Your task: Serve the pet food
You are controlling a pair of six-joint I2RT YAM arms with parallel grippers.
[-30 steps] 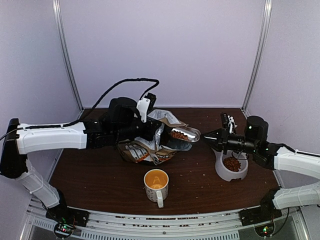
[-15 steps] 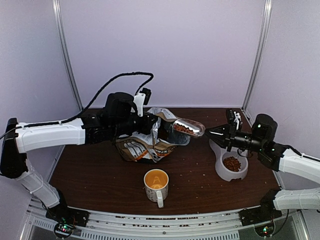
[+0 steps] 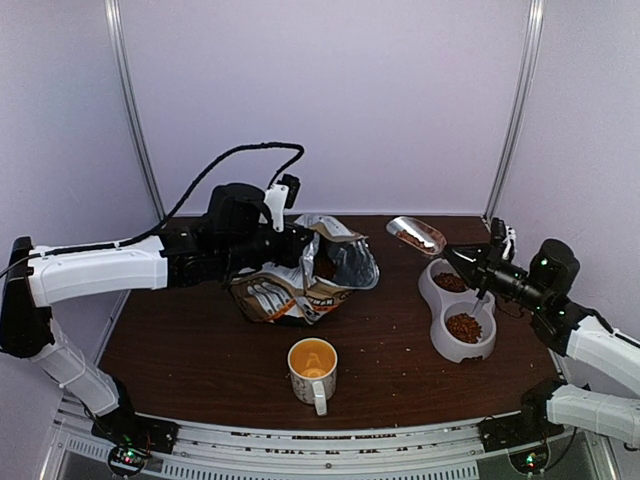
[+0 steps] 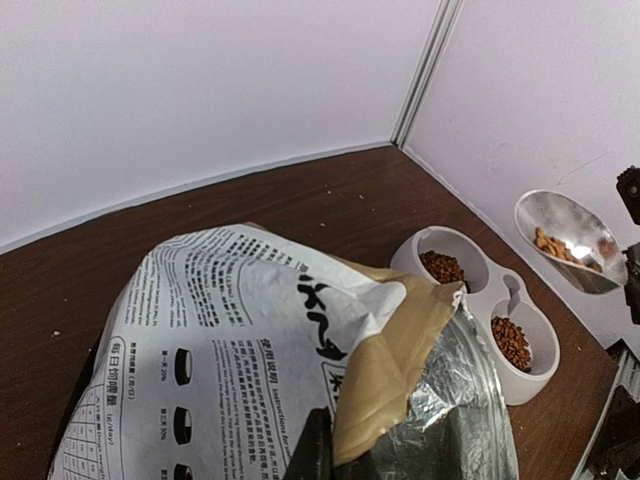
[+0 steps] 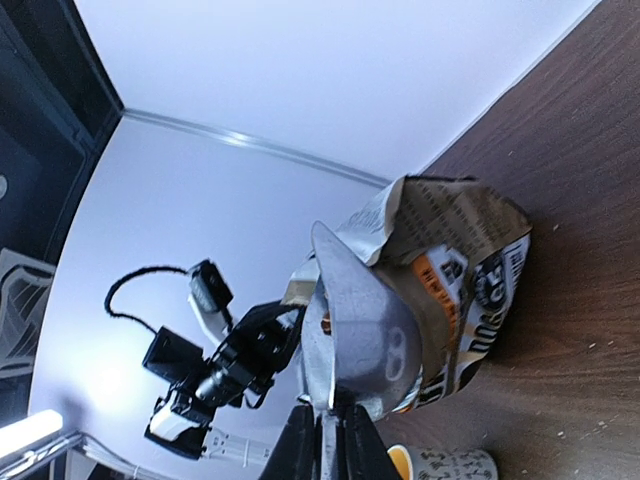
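Top view: mug stands front-centre on the surface, well apart from the rest. Behind it lies the crumpled bag, mouth turned right. Double bowl sits at right w/ pet food in both cups. Left arm reaches in low from the left, left tool clamped on the bag's upper edge. Right arm is bent in from the right. Right tool grips the handle of the scoop, which is raised & tilted near the far cup, some kibble inside.

Left wrist: bag fills the foreground, foil lining open, one dark finger at its rim. Beyond are the double bowl & the scoop, up at right.

Right wrist: fingers are closed on the scoop handle. The scoop's underside blocks part of the bag. Mug rim shows at the bottom.
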